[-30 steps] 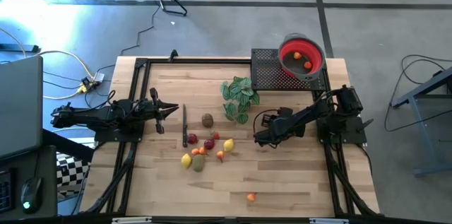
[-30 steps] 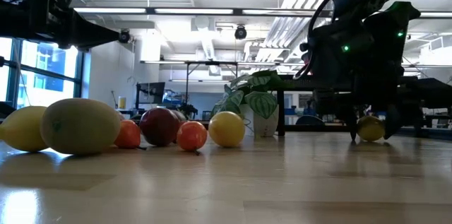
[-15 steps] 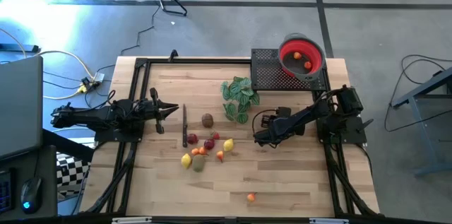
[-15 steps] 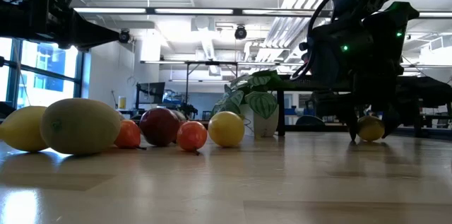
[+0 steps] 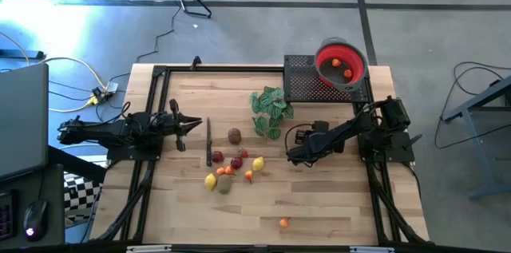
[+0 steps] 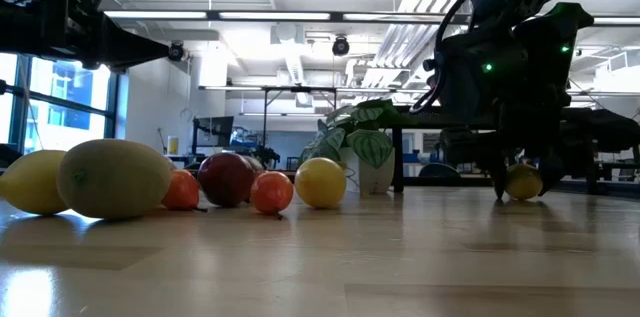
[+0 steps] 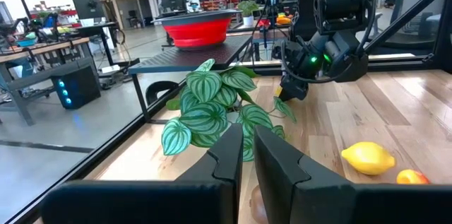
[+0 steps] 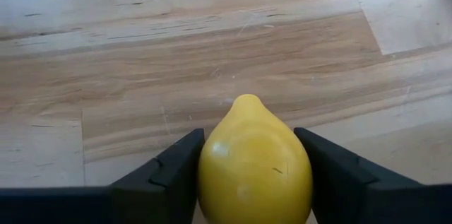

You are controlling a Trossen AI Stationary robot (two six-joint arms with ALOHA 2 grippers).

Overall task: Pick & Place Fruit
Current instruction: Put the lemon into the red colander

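**Spotter:** Where's your right gripper (image 5: 292,156)?

**Me:** Low at mid-table, just beside the leafy sprig (image 5: 268,110). My wrist camera shows a yellow lemon (image 8: 255,169) pinched between both fingers (image 8: 161,178), touching each side. From table height the lemon (image 6: 523,181) sits on the wood.

**Spotter:** And the rest of the fruit?

**Me:** A cluster in the middle of the table (image 5: 335,205): another lemon (image 5: 258,164), a brown-green piece (image 5: 234,135), reds and oranges near it. One orange piece (image 5: 283,223) lies well apart. Two pieces are in the red bowl (image 5: 341,48).

**Spotter:** Left side?

**Me:** Left gripper (image 5: 196,124) waits at the table's left, fingers pressed nearly together.
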